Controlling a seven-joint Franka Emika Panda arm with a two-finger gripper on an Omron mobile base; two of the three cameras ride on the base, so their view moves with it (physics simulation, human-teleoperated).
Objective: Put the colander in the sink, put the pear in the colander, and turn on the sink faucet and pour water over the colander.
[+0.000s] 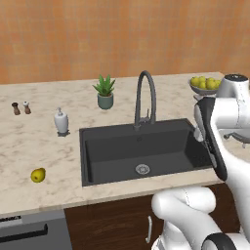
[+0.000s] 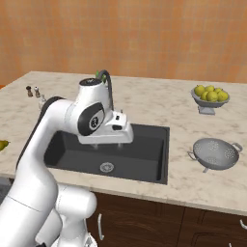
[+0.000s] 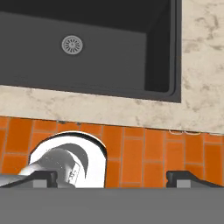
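Observation:
The pale perforated colander point(image 2: 216, 153) sits on the counter right of the sink point(image 2: 144, 166), well apart from my gripper. The small yellow pear point(image 1: 38, 175) lies on the counter left of the sink point(image 1: 93, 146) and peeks in at the edge as the pear point(image 2: 2, 144). The dark gooseneck faucet point(image 1: 146, 95) stands behind the basin with no water running. My gripper point(image 2: 108, 144) hangs over the basin's front, pointing down. In the hand view the gripper point(image 3: 111, 178) is open and holds nothing, with the drain point(image 3: 72, 44) above it.
A grey footed bowl of yellow-green fruit point(image 2: 210, 96) stands behind the colander. A potted plant point(image 1: 105, 93), a white soap dispenser point(image 1: 61, 121) and two small shakers point(image 1: 21, 108) line the back left of the counter. Orange floor tiles point(image 3: 144, 153) show below the counter's front edge.

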